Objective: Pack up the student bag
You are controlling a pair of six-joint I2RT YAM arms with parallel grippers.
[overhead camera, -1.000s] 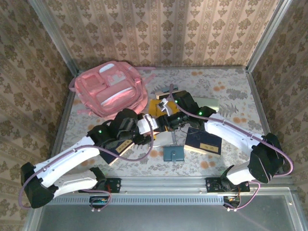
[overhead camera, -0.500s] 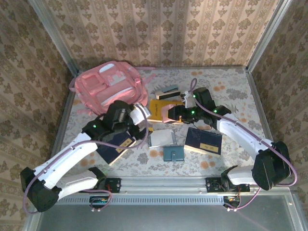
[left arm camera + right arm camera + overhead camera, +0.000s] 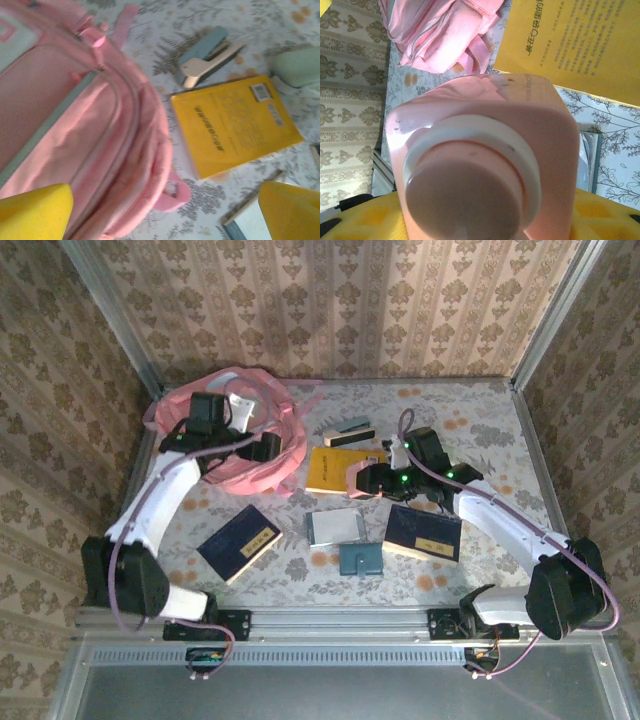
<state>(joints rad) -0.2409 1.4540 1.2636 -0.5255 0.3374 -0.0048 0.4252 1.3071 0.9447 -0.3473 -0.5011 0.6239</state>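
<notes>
The student bag point(image 3: 262, 472) lies at the table's back left, pink and rumpled, partly under my left arm. My left gripper point(image 3: 268, 448) hovers over its right edge. In the left wrist view the bag point(image 3: 75, 125) lies below my open left gripper point(image 3: 165, 215), with nothing between the yellow fingertips point(image 3: 35, 210). My right gripper point(image 3: 362, 482) is at mid-table beside the yellow book point(image 3: 338, 468). It is shut on a pink square bottle point(image 3: 485, 165) with a white ring and a pink cap. Beyond the bottle the bag point(image 3: 440, 40) shows at the upper left.
A stapler point(image 3: 347, 431) lies behind the yellow book point(image 3: 235, 122). Nearer me lie a navy book point(image 3: 238, 542), a grey notebook point(image 3: 335, 527), a small teal pouch point(image 3: 360, 559) and a second navy book point(image 3: 425, 532). Patterned walls close in the table.
My left arm swung from the books at mid-table up and left to the bag, and its gripper opened wider. The right arm drew back slightly to the right, still holding the bottle.
</notes>
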